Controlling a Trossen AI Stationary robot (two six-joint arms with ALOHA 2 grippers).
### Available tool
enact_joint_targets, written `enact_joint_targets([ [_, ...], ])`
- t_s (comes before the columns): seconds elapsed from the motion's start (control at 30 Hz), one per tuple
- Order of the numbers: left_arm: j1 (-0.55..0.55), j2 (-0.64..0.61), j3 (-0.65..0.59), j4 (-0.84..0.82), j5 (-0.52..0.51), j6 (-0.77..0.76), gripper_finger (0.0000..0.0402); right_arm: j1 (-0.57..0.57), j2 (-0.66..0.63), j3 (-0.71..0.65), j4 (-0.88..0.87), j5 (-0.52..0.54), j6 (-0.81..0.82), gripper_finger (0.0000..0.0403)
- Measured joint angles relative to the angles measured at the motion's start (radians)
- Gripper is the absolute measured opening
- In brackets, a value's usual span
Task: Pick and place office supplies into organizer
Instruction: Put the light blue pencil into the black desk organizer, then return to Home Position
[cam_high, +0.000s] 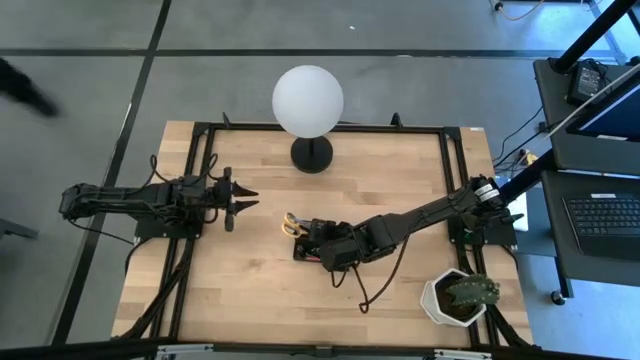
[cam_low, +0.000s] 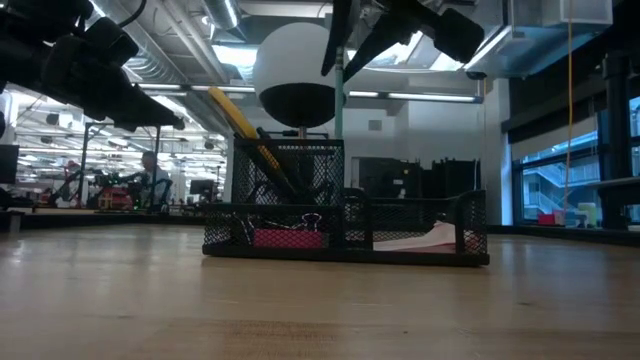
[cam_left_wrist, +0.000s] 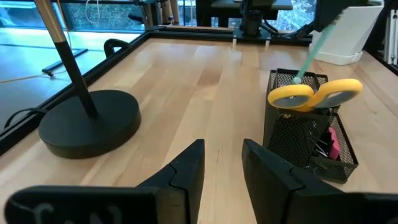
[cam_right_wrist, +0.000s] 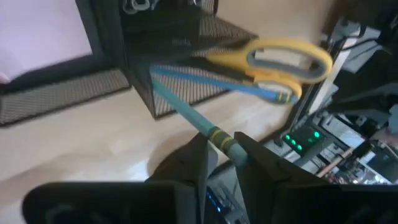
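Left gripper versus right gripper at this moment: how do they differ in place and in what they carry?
The left gripper hangs over bare table beside the lamp base, well short of the organizer; the right gripper is directly over the organizer. The left gripper's fingers stand parted and hold nothing; the right gripper's are closed on a thin green stick whose far end points into the tall cup with the yellow-handled scissors. Both are off the tabletop.
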Motion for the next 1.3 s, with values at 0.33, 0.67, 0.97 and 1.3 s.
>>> enact_joint_targets([
  [0.33,0.0,0.0,0.0,-0.011,0.0,0.001,0.0102,-0.019,0.001,-0.001,0.054,0.009,0.046,0.008],
  [0.67,0.0,0.0,0.0,-0.027,-0.002,0.002,0.0102,-0.083,-0.066,-0.001,0.068,-0.005,0.417,0.008],
  [0.97,0.0,-0.007,0.0,-0.008,-0.049,0.037,0.0102,-0.284,-0.301,-0.014,-0.004,-0.482,0.741,0.008],
  [1.3,0.0,-0.065,0.0,-0.026,-0.108,0.072,0.0102,-0.4,-0.653,-0.526,0.478,-0.532,0.885,0.0081],
])
